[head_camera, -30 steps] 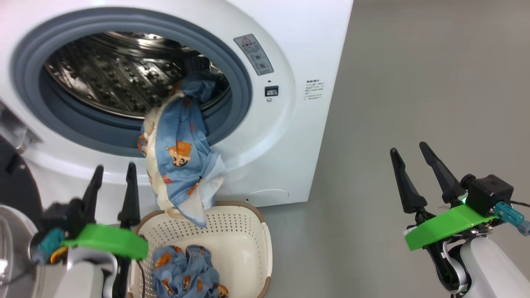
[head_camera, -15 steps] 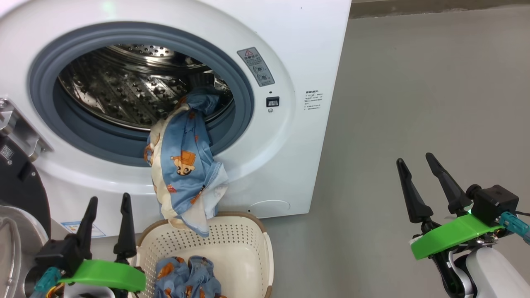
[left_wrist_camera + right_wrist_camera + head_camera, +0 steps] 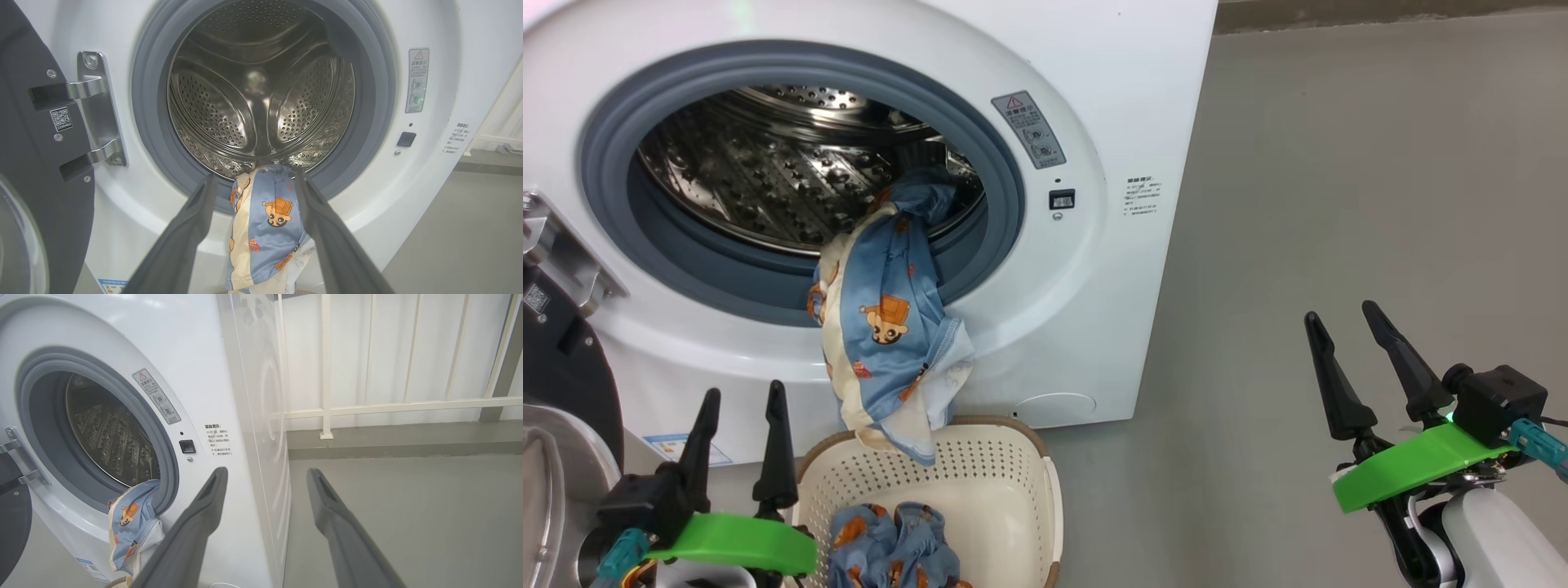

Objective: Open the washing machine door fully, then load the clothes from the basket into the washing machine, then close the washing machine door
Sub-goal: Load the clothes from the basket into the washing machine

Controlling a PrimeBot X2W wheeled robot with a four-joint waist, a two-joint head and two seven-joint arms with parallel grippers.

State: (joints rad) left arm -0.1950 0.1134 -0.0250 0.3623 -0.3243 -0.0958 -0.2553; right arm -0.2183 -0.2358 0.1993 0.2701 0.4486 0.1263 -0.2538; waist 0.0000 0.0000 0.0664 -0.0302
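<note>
blue bear-print garment [image 3: 890, 327] hangs half out of the washing machine [image 3: 1127, 98], its top end inside the steel drum [image 3: 768, 180] and the rest draped over the grey gasket [image 3: 1005, 204] and down the white front, lower corner at the back rim of the basket [image 3: 1013, 437]. the left gripper [image 3: 744, 390] stands just left of that hanging cloth and below the drum mouth, fingers spread wide, pointing up, empty, apart from the garment. in the left wrist view the garment shows ahead, framed between the two dark fingers. the basket sits just right of the left gripper, close beside its right finger, with more blue clothes [image 3: 890, 543] crumpled in its bottom, lower than the fingertips. the washing machine door [image 3: 556, 359] stands swung open to the left of the left gripper, its metal hinge [image 3: 564, 261] up and left of the fingertips. the right gripper [image 3: 1339, 310] is likewise spread and empty, well apart to the right of machine, basket and garment, over bare grey floor [image 3: 1339, 163]; in the right wrist view the garment hangs far left of its fingers.
</note>
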